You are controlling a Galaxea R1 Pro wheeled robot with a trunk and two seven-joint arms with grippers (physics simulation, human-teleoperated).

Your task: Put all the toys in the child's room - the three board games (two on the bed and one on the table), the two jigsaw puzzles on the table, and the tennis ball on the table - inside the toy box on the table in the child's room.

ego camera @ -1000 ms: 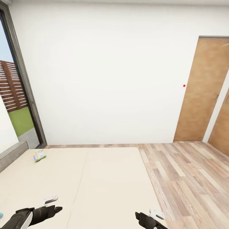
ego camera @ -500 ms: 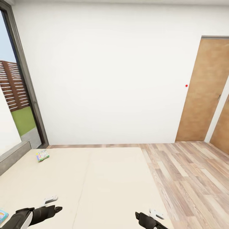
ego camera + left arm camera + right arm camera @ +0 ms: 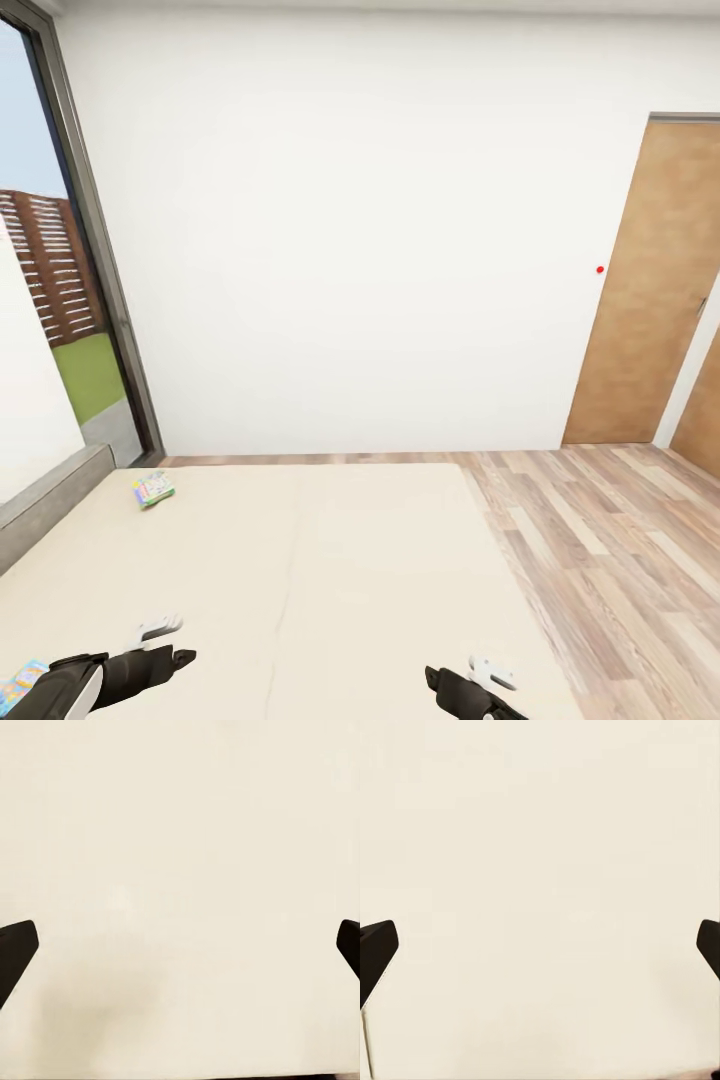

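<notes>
My left fingers (image 3: 15, 954) are spread wide, their dark tips at opposite edges of the left wrist view with nothing between them but bare beige mattress. My right fingers (image 3: 376, 951) are spread just as wide and hold nothing, over the same plain cover. In the head view both arms reach over the near part of the bed (image 3: 330, 560), the left gripper (image 3: 150, 662) low on my left, the right gripper (image 3: 460, 688) low on my right, well apart from each other.

One board game (image 3: 153, 489), a small flat box with green and white print, lies flat near the far left corner of the mattress, close to the grey headboard (image 3: 50, 505) and well away from both arms. A second board game (image 3: 20, 682), blue with colourful print, shows its corner just beside my left forearm at the picture's lower left edge.

The mattress between my arms and the far box is open and flat. The bed's right edge runs diagonally beside the wood-plank floor (image 3: 620, 560), which is open up to the white wall (image 3: 350, 250) and the brown door (image 3: 650, 290). A dark-framed window (image 3: 70, 300) stands on the left.
</notes>
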